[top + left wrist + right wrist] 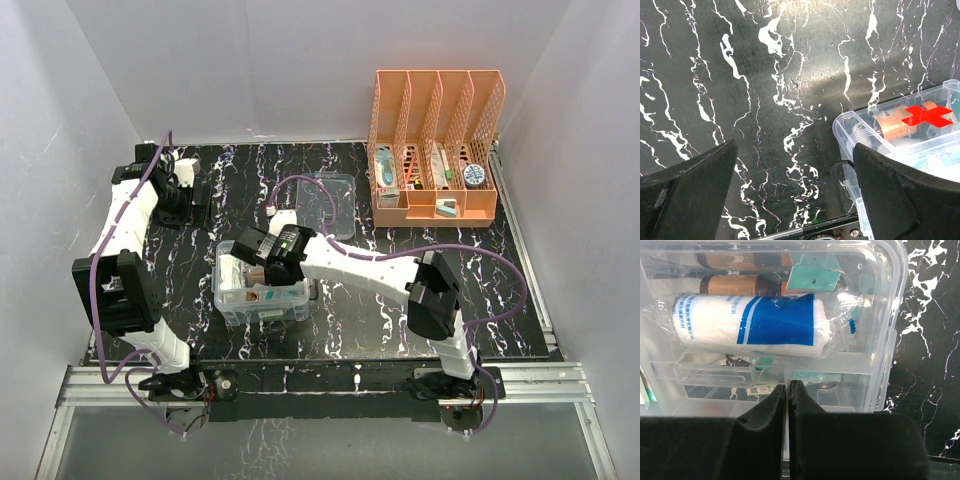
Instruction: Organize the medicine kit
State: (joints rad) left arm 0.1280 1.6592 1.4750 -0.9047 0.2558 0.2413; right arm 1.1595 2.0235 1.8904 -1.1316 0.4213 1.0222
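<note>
Marbled table: medicine kit box lies lengthwise left-right.

Desk: smooth black stone-look surface with white veins and a faint sheen. Box and lid: clear, glossy moulded plastic. Gauze roll: white, fabric-like, sealed in crinkled shiny transparent film. Rack, far right: orange perforated plastic, matt. Left end effector and right end effector: matt black plastic. Near-edge rail: bare silvery metal.
</note>
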